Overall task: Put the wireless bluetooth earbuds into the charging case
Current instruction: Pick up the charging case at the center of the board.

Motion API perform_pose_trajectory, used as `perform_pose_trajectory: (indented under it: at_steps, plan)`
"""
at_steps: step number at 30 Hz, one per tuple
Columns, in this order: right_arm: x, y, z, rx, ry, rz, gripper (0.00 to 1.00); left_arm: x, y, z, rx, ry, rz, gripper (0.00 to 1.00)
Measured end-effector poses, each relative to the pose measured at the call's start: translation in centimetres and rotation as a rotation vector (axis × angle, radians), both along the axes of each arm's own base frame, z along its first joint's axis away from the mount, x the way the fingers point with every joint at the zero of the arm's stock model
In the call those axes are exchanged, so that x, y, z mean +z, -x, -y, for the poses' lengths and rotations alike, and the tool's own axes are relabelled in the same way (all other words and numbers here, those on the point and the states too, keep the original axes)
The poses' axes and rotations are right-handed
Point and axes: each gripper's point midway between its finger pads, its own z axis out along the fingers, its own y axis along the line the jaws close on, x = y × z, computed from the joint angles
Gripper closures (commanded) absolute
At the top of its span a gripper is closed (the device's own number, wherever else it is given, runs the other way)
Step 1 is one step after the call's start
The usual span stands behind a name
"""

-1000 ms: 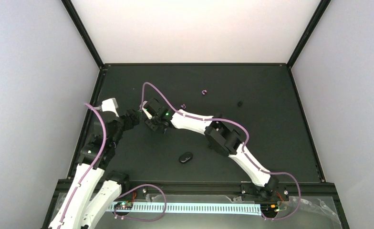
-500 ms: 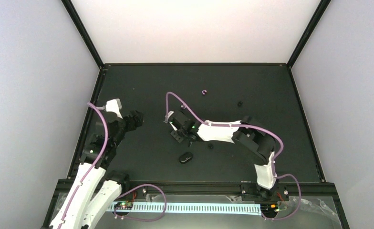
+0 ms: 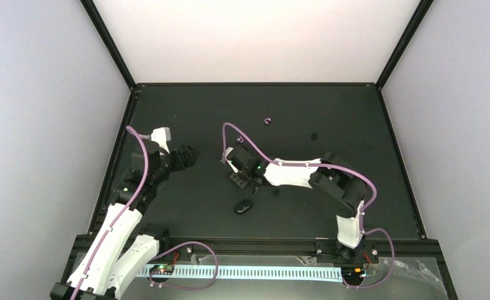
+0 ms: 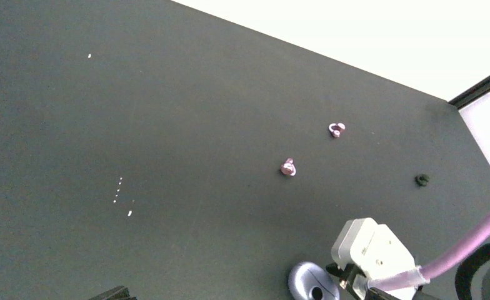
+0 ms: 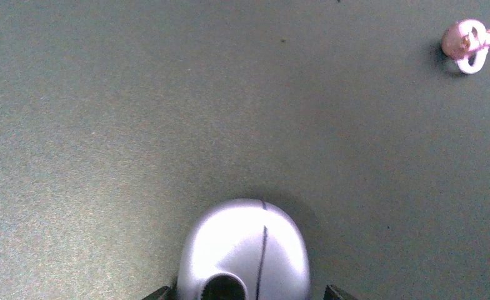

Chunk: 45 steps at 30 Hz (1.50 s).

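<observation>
right wrist view: silver charging case point(image 5: 245, 250) between the right gripper point(image 5: 247, 292), jaws spread, pink earbud point(image 5: 467, 39) well apart. overhead hides it, shows a black case point(image 3: 244, 206). left gripper point(image 3: 186, 156) gapes wide, in from the table point(image 3: 367, 187) edge.

The left arm point(image 3: 114, 222) and right arm point(image 3: 292, 174) wear white shells between black joint housings. A purple cable point(image 3: 233, 124) runs along each, and a small green light point(image 3: 253, 167) glows on each.
</observation>
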Motion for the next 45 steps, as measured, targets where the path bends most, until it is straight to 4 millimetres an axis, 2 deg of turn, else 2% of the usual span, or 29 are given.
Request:
perform_pose_trajectory:
  at_steps: [11,19,24,39,45]
  plan:
    - [0.0,-0.5,1.5,-0.016,-0.018,-0.098,0.33,-0.4,-0.2,0.9,-0.047,0.015,-0.016,0.01]
    - [0.5,-0.4,0.8,0.011,-0.027,-0.116,0.33,-0.6,-0.3,1.3,-0.063,0.021,-0.025,0.01]
    - [-0.2,-0.5,0.6,0.027,-0.013,-0.122,0.33,-0.6,-0.2,1.4,-0.068,0.023,-0.026,0.01]
    - [-0.6,1.3,-0.3,0.079,-0.016,-0.168,0.4,-0.7,-0.3,1.5,-0.074,0.026,-0.032,0.01]
    - [-0.6,1.4,-0.3,0.079,-0.01,-0.167,0.41,-0.7,-0.3,1.5,-0.075,0.026,-0.033,0.01]
